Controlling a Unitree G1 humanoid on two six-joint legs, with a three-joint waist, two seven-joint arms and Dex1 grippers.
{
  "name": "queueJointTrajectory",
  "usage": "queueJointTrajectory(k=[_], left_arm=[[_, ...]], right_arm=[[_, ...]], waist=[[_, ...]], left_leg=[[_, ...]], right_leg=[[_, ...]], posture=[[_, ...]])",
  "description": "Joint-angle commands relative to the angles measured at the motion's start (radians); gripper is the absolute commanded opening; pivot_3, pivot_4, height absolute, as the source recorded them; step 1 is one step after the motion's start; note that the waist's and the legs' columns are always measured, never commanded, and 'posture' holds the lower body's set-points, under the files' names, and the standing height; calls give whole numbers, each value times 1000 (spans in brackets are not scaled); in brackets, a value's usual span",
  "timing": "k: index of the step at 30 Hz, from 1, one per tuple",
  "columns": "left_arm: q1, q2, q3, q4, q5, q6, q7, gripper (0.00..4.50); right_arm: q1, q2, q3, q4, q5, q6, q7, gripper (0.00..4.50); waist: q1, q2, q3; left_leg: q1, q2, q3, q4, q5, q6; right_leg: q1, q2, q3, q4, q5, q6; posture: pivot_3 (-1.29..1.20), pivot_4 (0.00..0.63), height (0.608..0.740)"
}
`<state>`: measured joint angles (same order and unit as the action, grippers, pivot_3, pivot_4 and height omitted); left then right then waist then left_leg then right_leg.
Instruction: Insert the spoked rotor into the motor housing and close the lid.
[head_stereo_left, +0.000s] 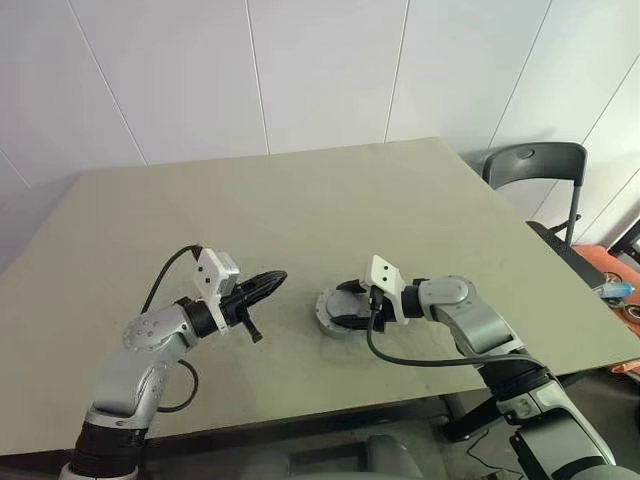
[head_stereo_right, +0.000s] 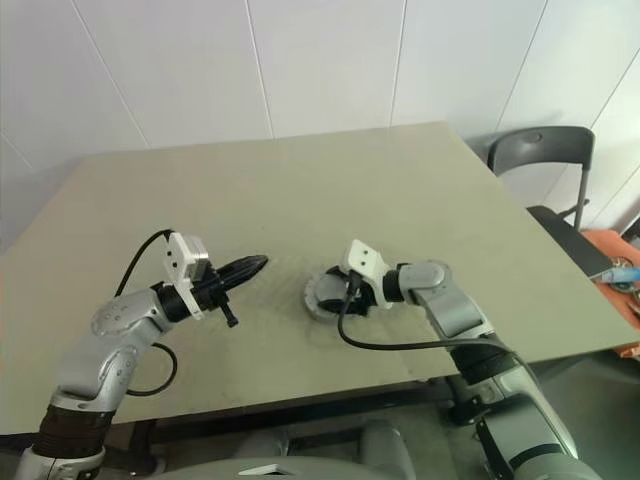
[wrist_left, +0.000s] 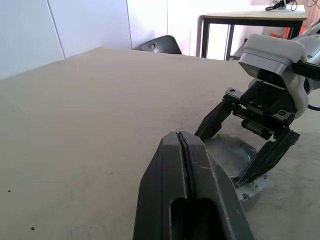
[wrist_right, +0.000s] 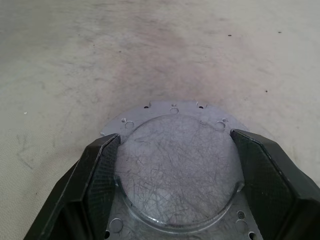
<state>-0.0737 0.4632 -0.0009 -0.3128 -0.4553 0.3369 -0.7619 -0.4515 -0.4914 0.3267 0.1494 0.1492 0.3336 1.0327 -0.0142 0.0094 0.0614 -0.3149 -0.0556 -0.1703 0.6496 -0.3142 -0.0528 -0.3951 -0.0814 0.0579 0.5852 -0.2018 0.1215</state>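
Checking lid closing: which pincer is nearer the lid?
Right. The right pincer straddles the lid, fingers at its sides; the left pincer sits shut, apart from it.

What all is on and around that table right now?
table: one, beige, fills the middle of the scene
lid: one, silvery disc, on the round metal body near the table's front, between the right jaws
motor housing: one, silver, under the lid
chair: one, dark grey, past the table's far right corner
wall: white panels, behind the table
left gripper: one, black, jaws shut, held beside the housing
right gripper: one, black, jaws spread around the lid
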Motion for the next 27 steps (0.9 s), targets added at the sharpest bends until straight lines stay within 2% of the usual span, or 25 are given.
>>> queueJointTrajectory(k=[1,4,9,14,21,27], left_arm=[[-22,0,0,-30,1,-7,5,0],[-23,4,7,-26,-5,-7,-1,0],[-38,0,-11,7,11,-9,-5,0],[-134,-34,-88,201,94,-68,-41,0],[-281,-86,-192,437,208,-179,-100,0],[-319,-103,-227,510,213,-213,-197,0]], right_arm=[[31,-47,10,-16,-13,79,30,3185],[38,-44,3,-27,-2,89,26,3185],[28,-33,0,-23,-11,80,11,3185],[15,-21,1,-22,-7,81,7,3185],[11,-7,-1,-26,-6,86,-2,3185],[15,0,-4,-29,-5,89,-11,3185]], waist=[[1,0,0],[3,0,0],[3,0,-1],[6,0,-1],[1,-1,-1],[1,-1,-1]], left_leg=[[0,0,0,0,0,0],[3,0,0,-2,0,0],[-3,0,0,-3,0,0],[-3,0,0,-1,0,0],[-3,0,0,-1,0,0],[-3,0,0,-1,0,0]], right_leg=[[0,0,0,0,0,0],[-2,0,0,-1,0,1],[-9,-1,0,-1,2,5],[-7,0,0,-1,0,1],[-8,0,0,-1,2,4],[-8,0,0,0,2,4]], posture=[[0,0,740],[0,0,740],[0,0,740],[0,0,740],[0,0,740],[0,0,740]])
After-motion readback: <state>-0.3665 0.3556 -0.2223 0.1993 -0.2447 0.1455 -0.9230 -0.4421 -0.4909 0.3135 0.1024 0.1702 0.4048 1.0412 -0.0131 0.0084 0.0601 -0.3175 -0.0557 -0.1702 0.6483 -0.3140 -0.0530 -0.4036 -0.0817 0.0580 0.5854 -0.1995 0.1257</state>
